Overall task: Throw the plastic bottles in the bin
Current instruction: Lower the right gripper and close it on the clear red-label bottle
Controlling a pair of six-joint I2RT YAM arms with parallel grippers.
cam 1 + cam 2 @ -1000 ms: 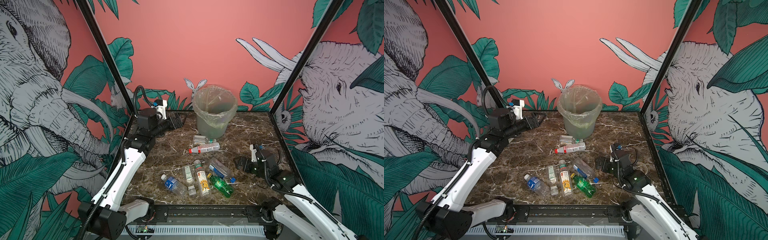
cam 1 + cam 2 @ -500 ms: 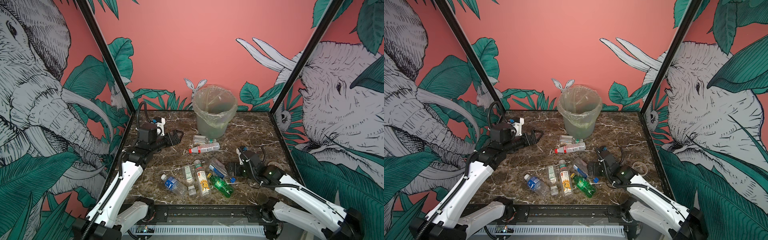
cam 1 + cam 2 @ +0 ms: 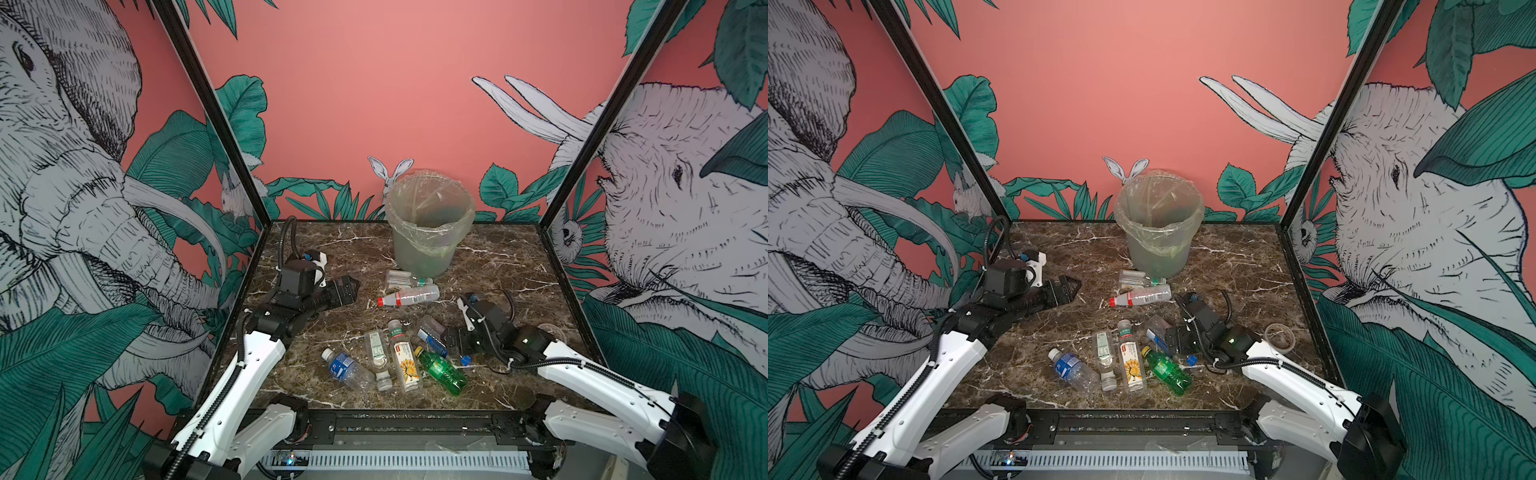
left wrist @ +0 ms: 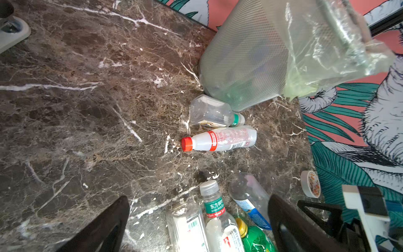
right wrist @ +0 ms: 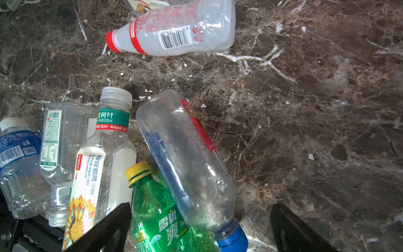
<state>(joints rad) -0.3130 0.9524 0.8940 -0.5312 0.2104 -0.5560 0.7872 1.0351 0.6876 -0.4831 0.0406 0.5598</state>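
**Seven bottles (image 3: 406, 365) still lie loose, both arms moving in**

Your right gripper (image 3: 446, 338) has swung in from the right side of the marble table (image 3: 503, 266) and hangs open and empty over the blue-capped bottle (image 5: 185, 157) in the near cluster. Your left gripper (image 3: 347, 291), likewise spread and empty, has come down from beside the bin (image 3: 419, 253) at the back towards the red-capped bottle (image 3: 409, 296). Nothing is gripped yet; two pick-ups look imminent.

Bare worktop (image 3: 498, 266) lies on either side of the bin (image 3: 419, 253) and ahead of the left tool (image 3: 351, 286). Two bottles (image 3: 409, 296) block the bin's foot. Five more crowd the front middle, just beside the right tool (image 3: 446, 340). A tape roll (image 3: 1280, 336) sits behind it.
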